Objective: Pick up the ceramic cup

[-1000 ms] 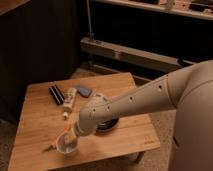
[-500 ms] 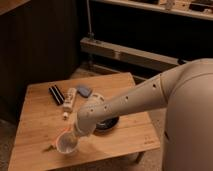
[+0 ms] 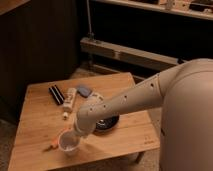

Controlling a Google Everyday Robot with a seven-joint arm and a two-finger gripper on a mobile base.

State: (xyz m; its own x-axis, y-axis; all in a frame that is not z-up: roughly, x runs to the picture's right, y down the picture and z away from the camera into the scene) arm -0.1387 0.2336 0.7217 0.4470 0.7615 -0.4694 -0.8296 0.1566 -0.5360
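Camera view: wooden counter [image 3: 35,120] fills lower left of frame. The cup [image 3: 68,143], small, white, sits upright near the counter's front edge, lower left. Arm [image 3: 125,100] comes in from the right side of frame, angled down-left. Gripper [image 3: 79,131] is at the cup's upper right rim, right over/against it; can't tell if it's spread or pinching the cup, wrist blocks the tips. Black bowl [image 3: 106,123] just right of the cup, partly under the arm. Small orange item [image 3: 49,147] just left of the cup. Toward upper left of counter: black bar [image 3: 55,94], white tube [image 3: 69,101] beside it, gray-blue pad [image 3: 84,91] near those.
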